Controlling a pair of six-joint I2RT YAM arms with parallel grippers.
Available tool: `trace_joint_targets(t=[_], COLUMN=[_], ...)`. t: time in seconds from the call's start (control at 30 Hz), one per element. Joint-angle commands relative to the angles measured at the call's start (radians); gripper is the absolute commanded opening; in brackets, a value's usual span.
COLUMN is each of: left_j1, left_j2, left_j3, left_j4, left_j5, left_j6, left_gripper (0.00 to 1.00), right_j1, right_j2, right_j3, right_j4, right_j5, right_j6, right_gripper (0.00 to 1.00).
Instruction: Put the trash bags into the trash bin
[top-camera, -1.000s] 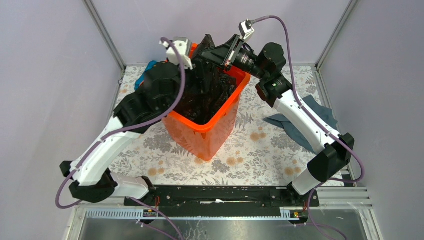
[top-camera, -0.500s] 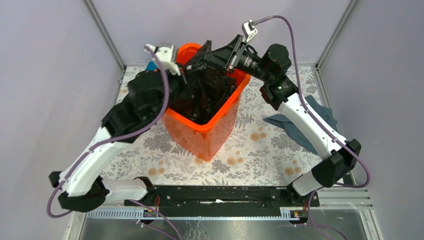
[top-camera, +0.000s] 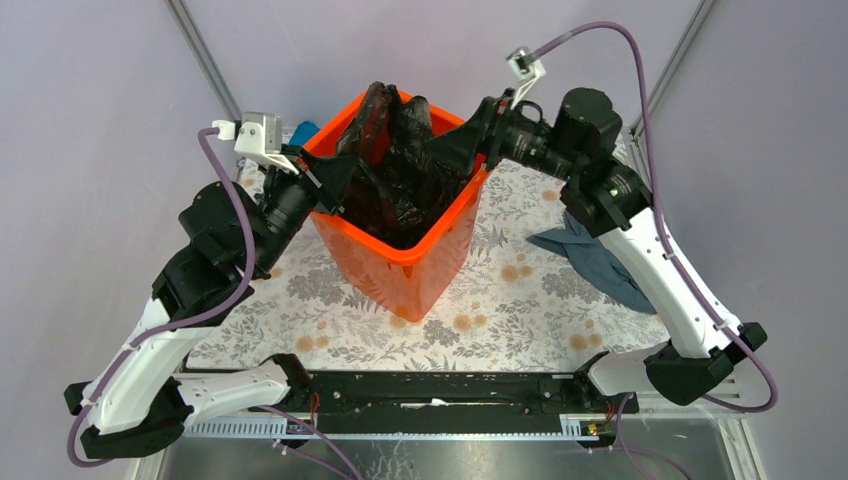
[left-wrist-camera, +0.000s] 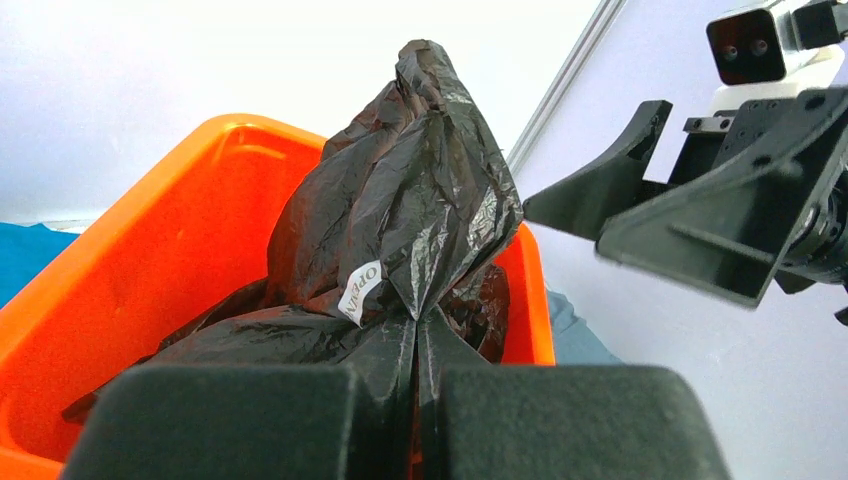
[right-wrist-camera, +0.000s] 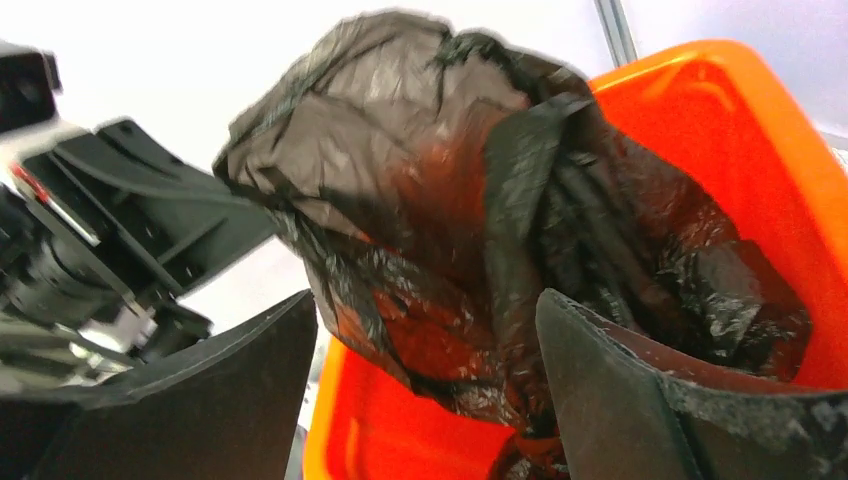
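One flowery tabletop (top-camera: 520, 290) has bare room in front of the one orange trash bin (top-camera: 400, 270). One black trash bag (top-camera: 400, 170) sits inside it, with its crumpled top poking above the rim. The left fingers (left-wrist-camera: 250, 420) are clenched on a fold of the bag by the bin's left rim. The right fingers (right-wrist-camera: 230, 400) are spread wide around the bag's top. There are two cloths: a grey-blue cloth (top-camera: 600, 260) on the right and a small teal cloth (top-camera: 303, 131) behind the bin.

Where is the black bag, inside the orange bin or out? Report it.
Partly in: most of the trash bag sits inside the trash bin, while its crumpled top stands above the rim.
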Motion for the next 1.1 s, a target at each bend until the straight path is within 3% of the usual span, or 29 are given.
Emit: trace_joint_targets(t=[0.0,0.17,0.3,0.43,0.57,0.77,0.9,1.07], left_j1=[0.004,0.004,0.004,0.004,0.004,0.004,0.004,0.004], left_j2=[-0.003,-0.009,-0.021,-0.026,-0.035,-0.086,-0.141,-0.175], left_j3=[0.027,0.056,0.071,0.088,0.099,0.094,0.049,0.027], left_j4=[0.064,0.043,0.020,0.005,-0.001,-0.018,-0.029,-0.017], left_j5=[-0.003,-0.037,-0.085,-0.123,-0.172,-0.393,-0.460,-0.454], left_j6=[0.001,0.016,0.026,0.037,0.044,0.045,0.015,0.004], left_gripper=[0.00,0.00,0.00,0.00,0.00,0.00,0.00,0.00], right_j1=[0.099,0.178,0.217,0.225,0.227,0.227,0.225,0.225], right_j2=[0.041,0.066,0.097,0.142,0.180,0.138,0.074,0.040], right_j3=[0.103,0.112,0.119,0.140,0.223,0.233,0.224,0.151], right_j4=[-0.243,-0.265,-0.250,-0.188,-0.211,-0.154,-0.180,-0.182], right_j5=[0.074,0.278,0.510,0.518,0.627,0.860,0.742,0.563], right_j6=[-0.306,-0.364,-0.348,-0.336,-0.328,-0.374,-0.307,-0.196], right_gripper=[0.84,0.72,0.72,0.65,0.58,0.56,0.56,0.75])
